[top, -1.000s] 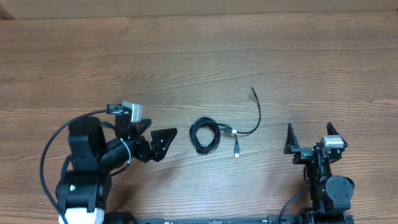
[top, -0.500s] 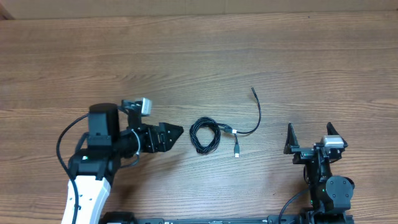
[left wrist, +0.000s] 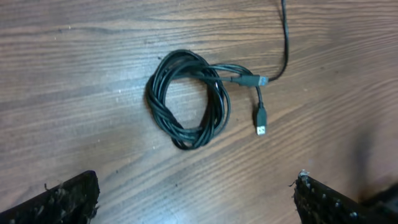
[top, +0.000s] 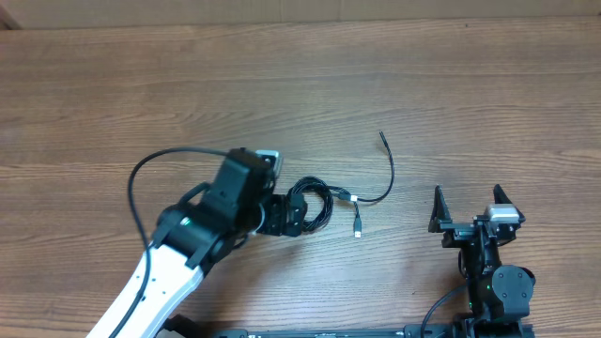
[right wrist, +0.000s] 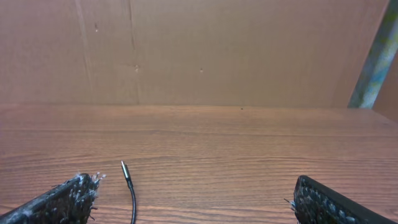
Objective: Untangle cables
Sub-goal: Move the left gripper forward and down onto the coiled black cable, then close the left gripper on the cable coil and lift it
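Cables (left wrist: 219, 109) lie on the table (top: 470, 84) as a small coil (top: 327, 205), a plug (left wrist: 262, 122) and one loose tail (top: 390, 174) trailing off on the right gripper's (top: 470, 214) side. We judge them light, limp and slim, apt to slide and drag as one bundle. Left gripper (left wrist: 196, 208) hovers over the coil, jaws spread wide; the right's jaws are spread too, empty. We would pinch the coil's thick side and the stiffer plug end.

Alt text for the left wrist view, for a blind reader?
A coil of thin black cable lies on the wooden table, ahead of the open left gripper. A silver-tipped USB plug and a loose strand trail from its right.
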Controlling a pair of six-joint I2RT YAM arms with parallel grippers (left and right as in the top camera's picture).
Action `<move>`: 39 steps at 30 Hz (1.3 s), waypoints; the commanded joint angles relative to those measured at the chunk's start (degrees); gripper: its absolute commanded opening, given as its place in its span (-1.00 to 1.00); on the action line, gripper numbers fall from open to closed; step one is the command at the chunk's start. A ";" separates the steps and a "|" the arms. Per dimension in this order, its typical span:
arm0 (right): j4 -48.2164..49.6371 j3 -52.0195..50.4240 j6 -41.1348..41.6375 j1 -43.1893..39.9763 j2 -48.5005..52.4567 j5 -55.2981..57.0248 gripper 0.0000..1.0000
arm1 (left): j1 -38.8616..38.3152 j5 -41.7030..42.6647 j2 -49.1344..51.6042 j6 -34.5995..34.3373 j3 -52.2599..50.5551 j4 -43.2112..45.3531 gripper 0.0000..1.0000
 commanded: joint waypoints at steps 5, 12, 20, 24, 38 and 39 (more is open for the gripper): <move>0.13 -0.61 -0.26 0.04 -0.48 0.11 1.00 | -3.43 -3.56 7.96 -4.15 2.19 0.46 0.99; 0.13 -0.61 -0.26 0.04 -0.48 0.11 1.00 | -4.74 -3.13 12.26 -7.80 2.16 1.79 0.82; 0.13 -0.61 -0.26 0.04 -0.48 0.11 1.00 | -8.72 -11.10 18.99 -19.32 2.16 4.35 0.39; 0.13 -0.61 -0.26 0.04 -0.48 0.11 1.00 | -8.63 -12.92 23.10 -23.28 2.16 5.22 0.39; 0.13 -0.61 -0.26 0.04 -0.48 0.11 1.00 | -8.66 -13.57 35.06 -27.15 2.16 9.25 -0.81; 0.13 -0.61 -0.26 0.04 -0.48 0.11 1.00 | -8.63 -13.57 35.04 -27.12 2.16 9.07 -0.88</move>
